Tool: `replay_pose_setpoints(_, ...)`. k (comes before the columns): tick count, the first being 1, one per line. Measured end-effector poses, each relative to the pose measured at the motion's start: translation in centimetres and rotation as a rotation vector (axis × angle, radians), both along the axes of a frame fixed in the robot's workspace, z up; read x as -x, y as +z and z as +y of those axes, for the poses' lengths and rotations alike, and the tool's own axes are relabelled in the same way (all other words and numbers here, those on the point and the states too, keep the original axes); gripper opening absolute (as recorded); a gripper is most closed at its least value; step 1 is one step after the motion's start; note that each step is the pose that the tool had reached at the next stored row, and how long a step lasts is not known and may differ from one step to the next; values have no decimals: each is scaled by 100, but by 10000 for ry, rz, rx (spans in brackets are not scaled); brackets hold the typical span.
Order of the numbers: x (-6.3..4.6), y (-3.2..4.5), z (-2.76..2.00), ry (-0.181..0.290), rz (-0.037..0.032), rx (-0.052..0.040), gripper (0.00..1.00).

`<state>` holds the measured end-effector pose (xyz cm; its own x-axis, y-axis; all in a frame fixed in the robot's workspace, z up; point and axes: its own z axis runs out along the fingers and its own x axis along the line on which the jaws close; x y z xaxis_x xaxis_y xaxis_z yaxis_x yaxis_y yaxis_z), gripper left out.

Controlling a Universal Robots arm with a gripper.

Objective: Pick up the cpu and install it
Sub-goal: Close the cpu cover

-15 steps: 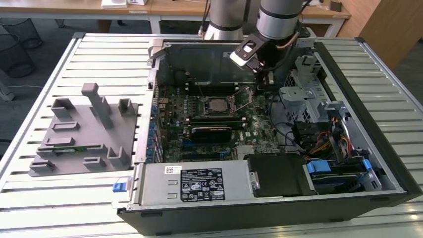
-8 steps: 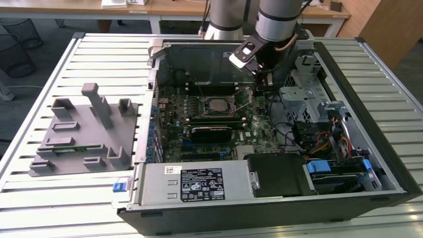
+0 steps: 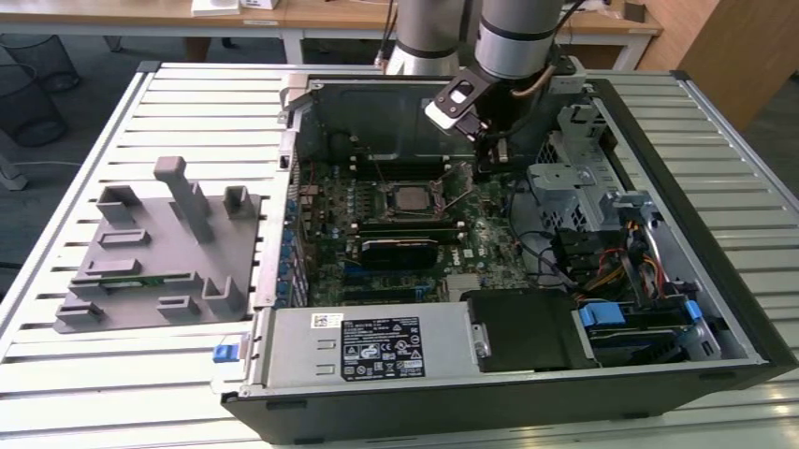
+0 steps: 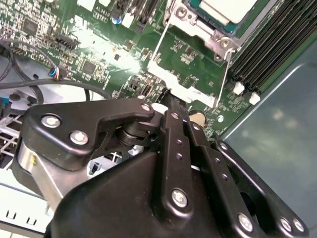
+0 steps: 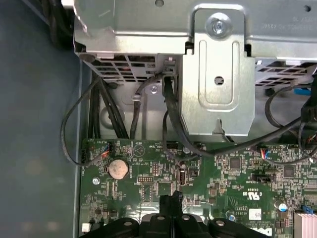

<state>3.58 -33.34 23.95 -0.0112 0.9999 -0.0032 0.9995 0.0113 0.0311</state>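
A white slatted worktop (image 3: 125,393) carries an open desktop computer case (image 3: 500,404) lying on its side. A grey moulded fixture tray (image 3: 138,281) sits on the worktop at the exterior view's left of the case. The robot arm (image 3: 515,37) reaches down into the case from its far side. A silver power supply (image 3: 362,346) fills the near corner of the case. Behind it, the green motherboard (image 3: 487,248) covers the case floor.

The black hand (image 3: 485,166) hangs low over the motherboard, just to the exterior view's right of the processor socket. In both wrist views its fingers (image 4: 171,106) are drawn tightly together, tips close above the board (image 5: 148,183).

The cpu (image 3: 410,198), silver-topped, lies flat in the socket, apart from the hand; the second wrist view shows it (image 4: 228,7) inside the socket's metal frame. A coin cell battery (image 5: 119,169) sits on the board near the fingertips.
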Motion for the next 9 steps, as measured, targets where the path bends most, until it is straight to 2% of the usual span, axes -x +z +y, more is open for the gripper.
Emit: replay_pose_setpoints(9, 147, -9, 0, 1, 0, 1, 11)
